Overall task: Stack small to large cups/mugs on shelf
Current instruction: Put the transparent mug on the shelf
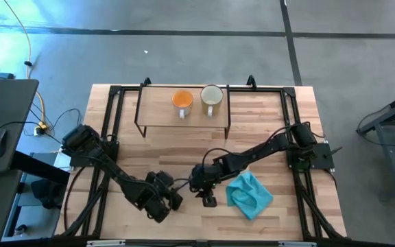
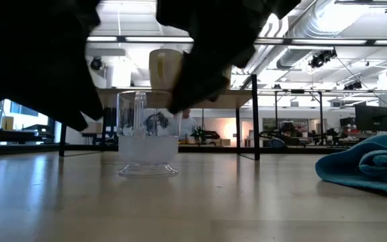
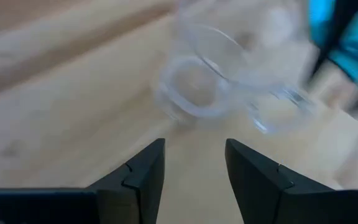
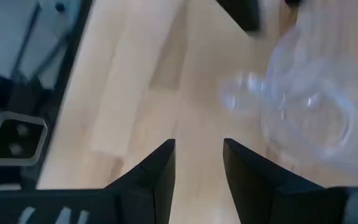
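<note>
The small clear glass cup (image 2: 146, 140) stands upright on its base on the tabletop, with its handle (image 3: 279, 111) at one side. My left gripper (image 1: 175, 199) is open and points slantwise down at the cup (image 3: 229, 62) from the table's left, a short way off. My right gripper (image 1: 199, 186) is open too and comes from the right, with the cup (image 4: 309, 109) just beside its line. On the shelf (image 1: 156, 110) at the far side stand the orange mug (image 1: 182, 100) and the cream-white mug (image 1: 212, 96), side by side.
A crumpled teal-blue cloth (image 1: 249, 194) lies on the table right of the grippers, near the front edge. The shelf's thin black legs (image 2: 255, 121) stand behind the cup. Bare wood lies between the shelf and the grippers.
</note>
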Action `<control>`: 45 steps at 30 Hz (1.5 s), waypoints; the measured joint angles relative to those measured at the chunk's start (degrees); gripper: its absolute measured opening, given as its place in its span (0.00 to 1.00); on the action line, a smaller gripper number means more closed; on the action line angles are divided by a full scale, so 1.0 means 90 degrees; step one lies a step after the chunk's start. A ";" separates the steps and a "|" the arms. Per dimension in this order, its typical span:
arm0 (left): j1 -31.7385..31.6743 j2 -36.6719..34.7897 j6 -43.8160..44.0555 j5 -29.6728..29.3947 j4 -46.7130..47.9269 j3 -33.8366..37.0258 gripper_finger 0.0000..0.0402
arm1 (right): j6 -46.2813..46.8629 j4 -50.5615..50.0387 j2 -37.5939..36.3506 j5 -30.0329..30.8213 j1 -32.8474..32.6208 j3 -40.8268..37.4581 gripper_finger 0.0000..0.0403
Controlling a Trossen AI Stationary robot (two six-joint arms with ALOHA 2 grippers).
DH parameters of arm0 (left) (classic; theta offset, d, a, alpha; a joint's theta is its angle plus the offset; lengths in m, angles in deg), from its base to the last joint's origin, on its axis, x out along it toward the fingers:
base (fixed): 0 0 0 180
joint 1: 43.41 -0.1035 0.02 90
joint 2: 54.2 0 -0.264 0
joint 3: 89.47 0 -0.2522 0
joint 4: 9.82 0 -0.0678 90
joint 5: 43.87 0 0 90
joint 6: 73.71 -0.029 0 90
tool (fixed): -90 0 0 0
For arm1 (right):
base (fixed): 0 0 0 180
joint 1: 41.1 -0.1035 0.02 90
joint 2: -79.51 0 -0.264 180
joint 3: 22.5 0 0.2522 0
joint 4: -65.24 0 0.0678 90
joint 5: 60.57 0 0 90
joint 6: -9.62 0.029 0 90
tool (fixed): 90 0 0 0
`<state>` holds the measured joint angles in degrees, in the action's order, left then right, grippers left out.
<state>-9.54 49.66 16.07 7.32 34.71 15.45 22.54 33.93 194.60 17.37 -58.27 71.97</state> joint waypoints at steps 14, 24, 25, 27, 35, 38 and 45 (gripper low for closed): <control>0.0153 -0.0002 -0.0326 -0.0335 -0.1086 0.0000 0.39 | -0.0216 -0.0034 0.0000 0.0113 0.0290 0.0000 0.31; 0.0155 -0.0002 -0.0353 -0.0386 -0.1297 0.0000 0.39 | -0.0159 0.0502 0.0000 -0.0053 0.0365 0.0000 0.31; 0.0155 -0.0002 -0.0337 -0.0407 -0.1297 0.0000 0.39 | -0.0161 0.0528 0.0000 -0.0065 0.0364 0.0000 0.31; 0.0153 -0.0002 -0.0298 -0.0454 -0.1297 0.0000 0.39 | -0.0159 0.0547 0.0000 -0.0062 0.0367 0.0000 0.31; 0.0148 -0.0002 -0.0165 -0.0650 -0.1450 0.0000 0.39 | -0.0179 0.0660 0.0000 -0.0191 0.0369 -0.0002 0.31; 0.0148 -0.0002 -0.0165 -0.0650 -0.1445 0.0000 0.39 | -0.0179 0.0734 0.0000 -0.0210 0.0367 -0.0002 0.31; -0.0028 -0.0002 -0.0163 -0.0622 -0.1571 0.0000 0.39 | -0.0336 -0.0103 0.0000 -0.0125 0.0367 -0.0002 0.31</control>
<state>-9.79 49.64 14.61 1.72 20.57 15.45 19.52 33.00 194.60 16.25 -54.97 71.94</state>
